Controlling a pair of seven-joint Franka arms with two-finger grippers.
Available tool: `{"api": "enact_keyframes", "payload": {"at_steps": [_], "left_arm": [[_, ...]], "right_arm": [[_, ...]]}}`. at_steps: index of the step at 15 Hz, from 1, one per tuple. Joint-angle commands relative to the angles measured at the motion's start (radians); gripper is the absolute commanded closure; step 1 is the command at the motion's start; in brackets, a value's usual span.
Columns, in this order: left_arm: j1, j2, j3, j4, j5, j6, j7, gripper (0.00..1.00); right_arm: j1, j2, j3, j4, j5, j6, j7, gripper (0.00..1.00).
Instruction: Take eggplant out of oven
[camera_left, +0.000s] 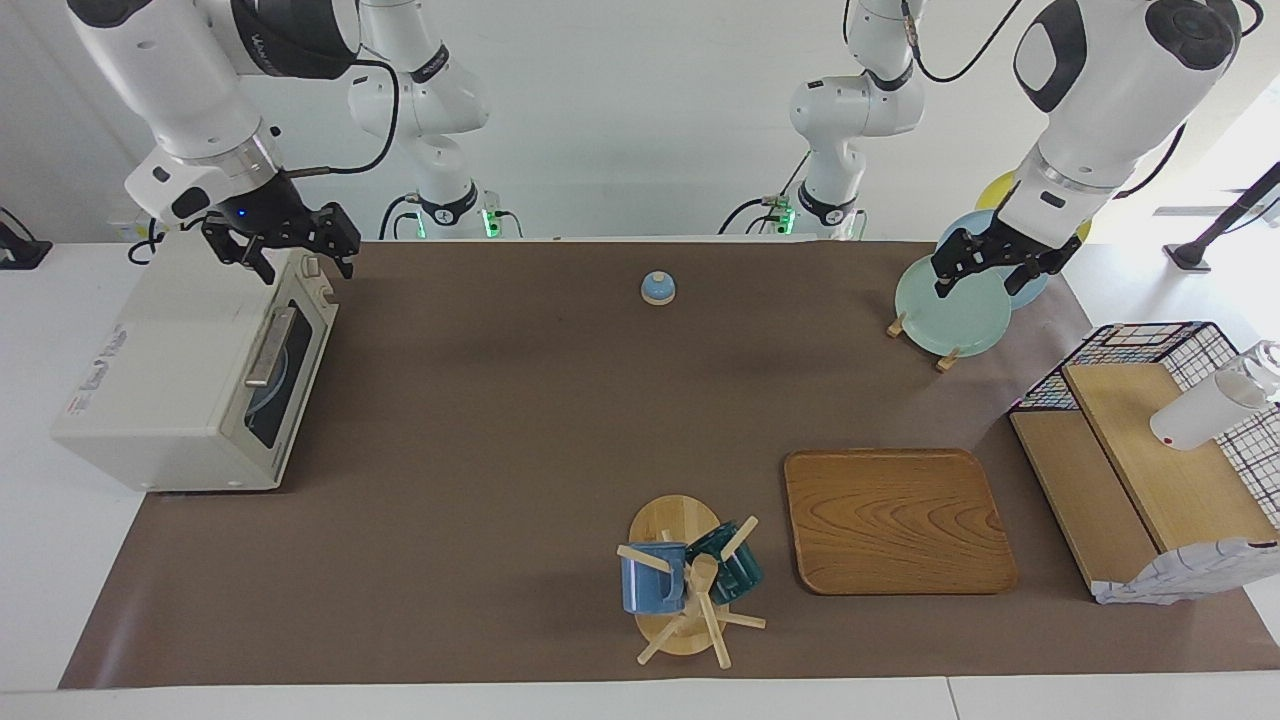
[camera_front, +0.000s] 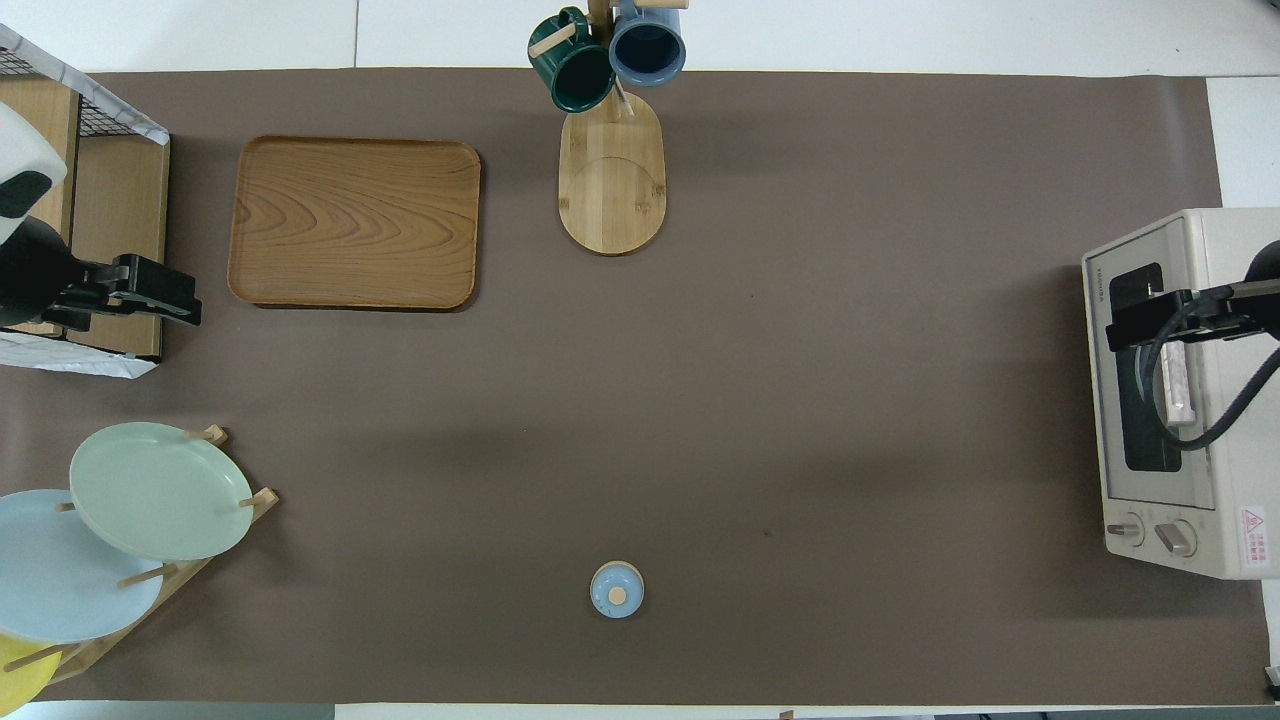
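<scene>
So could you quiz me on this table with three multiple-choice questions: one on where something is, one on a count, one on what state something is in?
1. Where do the mugs hang?
A. On a wooden mug stand beside the wooden tray
B. On top of the oven
C. In the wire basket

2. How many mugs hang there?
A. One
B. Two
C. Four

3. How is the oven door?
A. Dropped fully open
B. Taken off
C. Shut

Answers:
1. A: the facing view shows them on the stand's pegs, next to the tray.
2. B: one blue and one dark green.
3. C: the dark glass door with its bar handle stands flat against the oven's front, so no eggplant can be seen; the right gripper hangs open over the oven's top, the left gripper waits open near the plates.
</scene>
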Motion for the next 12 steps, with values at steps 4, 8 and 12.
{"api": "enact_keyframes", "payload": {"at_steps": [4, 8, 12], "left_arm": [[0.000, -0.014, 0.004, -0.010, 0.018, -0.002, 0.011, 0.00], [0.000, -0.014, 0.004, -0.011, 0.018, -0.002, 0.011, 0.00], [0.000, -0.014, 0.004, -0.010, 0.018, 0.000, 0.011, 0.00]], "right_arm": [[-0.002, -0.016, 0.003, -0.018, 0.004, 0.003, -0.006, 0.00], [-0.051, -0.016, -0.002, -0.024, 0.026, 0.018, -0.151, 0.68], [-0.043, -0.064, -0.003, -0.206, -0.008, 0.210, -0.154, 1.00]]}}
